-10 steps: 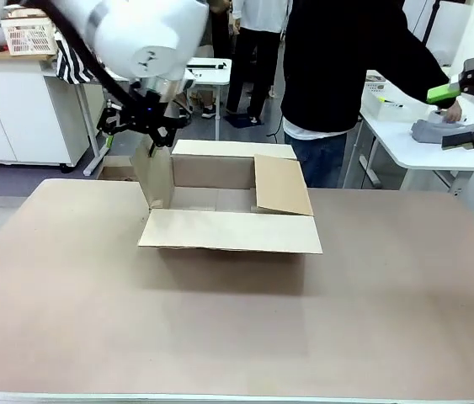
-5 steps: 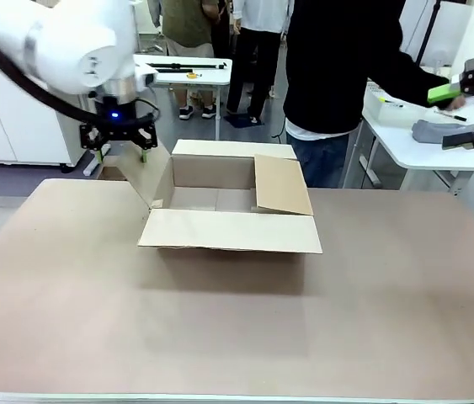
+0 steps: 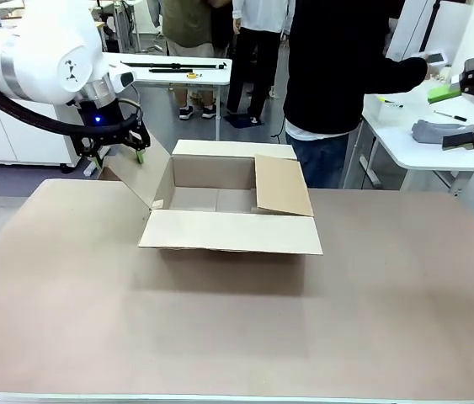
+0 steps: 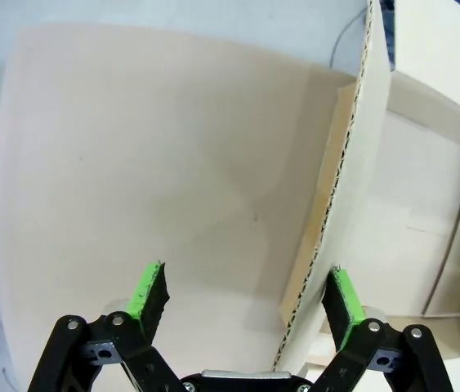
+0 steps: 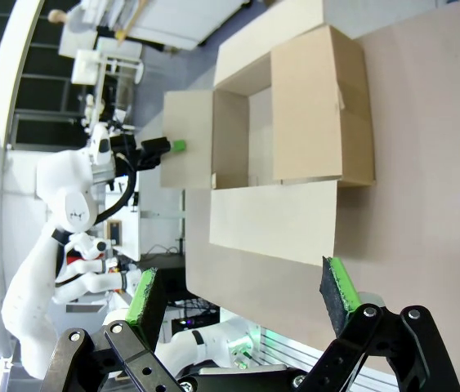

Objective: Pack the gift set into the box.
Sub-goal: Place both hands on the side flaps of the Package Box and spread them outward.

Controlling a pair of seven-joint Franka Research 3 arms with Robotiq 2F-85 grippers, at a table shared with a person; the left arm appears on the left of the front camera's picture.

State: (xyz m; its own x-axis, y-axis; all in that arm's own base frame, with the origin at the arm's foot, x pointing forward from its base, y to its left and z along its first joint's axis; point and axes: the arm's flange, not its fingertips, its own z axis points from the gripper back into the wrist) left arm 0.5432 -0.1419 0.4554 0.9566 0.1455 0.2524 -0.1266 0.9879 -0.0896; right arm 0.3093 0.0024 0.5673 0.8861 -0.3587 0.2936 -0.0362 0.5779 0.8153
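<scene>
Left gripper (image 3: 119, 153): my fingers are spread. In the wrist view the left flap's (image 3: 140, 172) corrugated edge runs up between them, close to one pad. I am not pinching it, and I cannot tell whether that pad touches it.
Just changed: the left flap now leans well outward, away from the opening, and my gripper has moved out and down with it.
Meaning: I judge that side is now open for loading. The right flap (image 3: 283, 185) still slopes in over the opening and probably needs folding back too. Nothing is packed yet.
Box (image 3: 211, 172): sits mid-table toward the far side, with its near flap lying flat toward me.
Right gripper (image 3: 453, 117): spread and holding nothing, raised off to the right, well apart from the box.
Against a second ago: the left flap stood nearly upright then, with my gripper above its top edge. The box itself has not shifted, and my right gripper has not moved.
</scene>
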